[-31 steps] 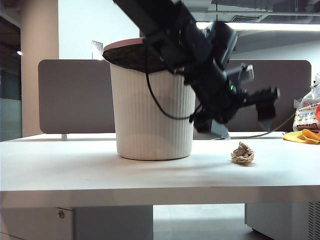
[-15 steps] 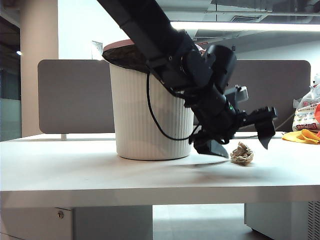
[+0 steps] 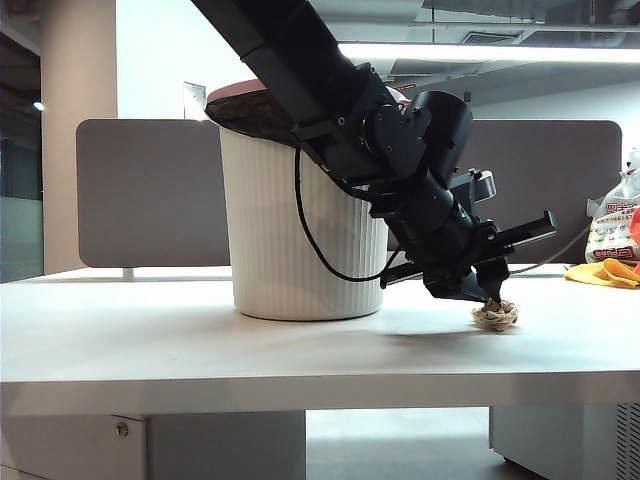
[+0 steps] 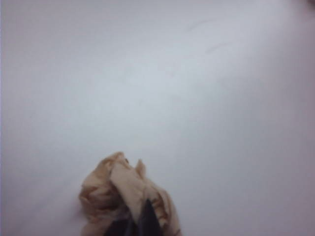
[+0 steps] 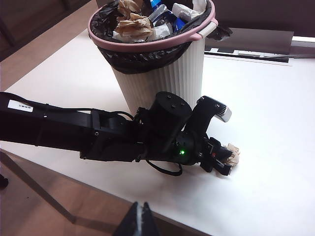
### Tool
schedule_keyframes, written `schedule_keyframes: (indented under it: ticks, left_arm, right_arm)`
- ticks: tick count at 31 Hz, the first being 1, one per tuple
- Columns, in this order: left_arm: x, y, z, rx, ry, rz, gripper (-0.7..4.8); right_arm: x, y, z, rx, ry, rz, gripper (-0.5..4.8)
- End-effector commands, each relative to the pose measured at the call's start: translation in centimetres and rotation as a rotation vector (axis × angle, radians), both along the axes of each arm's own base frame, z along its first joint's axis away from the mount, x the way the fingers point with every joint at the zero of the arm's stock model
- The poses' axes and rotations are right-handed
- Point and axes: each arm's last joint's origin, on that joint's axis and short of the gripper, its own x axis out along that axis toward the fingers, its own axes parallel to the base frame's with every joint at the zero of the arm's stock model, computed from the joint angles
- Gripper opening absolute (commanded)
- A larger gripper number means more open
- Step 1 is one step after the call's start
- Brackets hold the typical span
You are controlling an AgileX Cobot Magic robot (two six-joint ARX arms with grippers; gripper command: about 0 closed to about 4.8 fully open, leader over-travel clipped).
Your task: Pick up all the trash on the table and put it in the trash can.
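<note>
One crumpled tan paper ball of trash (image 3: 497, 317) lies on the white table (image 3: 200, 345), to the right of the trash can (image 3: 300, 235). My left gripper (image 3: 490, 300) points down onto it, shut on the paper. In the left wrist view its dark fingertips (image 4: 147, 219) pinch the ball (image 4: 110, 189). The right wrist view looks down on the left arm, the ball (image 5: 234, 150) and the ribbed white trash can (image 5: 162, 78), which holds more crumpled paper (image 5: 133, 24) in its black liner. My right gripper (image 5: 141, 210) hangs shut and holds nothing, above the table's near edge.
A grey divider panel (image 3: 150, 190) stands behind the bin. A white printed bag (image 3: 612, 232) and a yellow-orange cloth (image 3: 605, 272) lie at the far right of the table. The left arm's black cable (image 3: 320, 255) loops in front of the bin.
My left gripper came down from above the table onto the paper ball and its wide-open jaws shut on it. The ball stays on the table.
</note>
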Motion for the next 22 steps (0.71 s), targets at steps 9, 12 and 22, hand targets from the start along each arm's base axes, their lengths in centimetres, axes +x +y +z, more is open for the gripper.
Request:
schedule_keyframes:
  ticks: [9, 12, 22]
  left_arm:
    - [-0.7, 0.6, 8.7, -0.230, -0.130, -0.138, -0.06]
    - [-1.8, 1.6, 13.3, -0.300, -0.192, -0.178, -0.06]
    - [-6.2, 8.5, 26.7, -0.276, -0.553, -0.228, -0.06]
  right_arm:
    - [0.0, 0.0, 0.6, -0.019, -0.076, 0.012, -0.05]
    - [0.0, 0.0, 1.1, 0.008, -0.116, 0.012, -0.05]
    - [0.3, 0.2, 3.1, 0.070, -0.328, 0.014, -0.05]
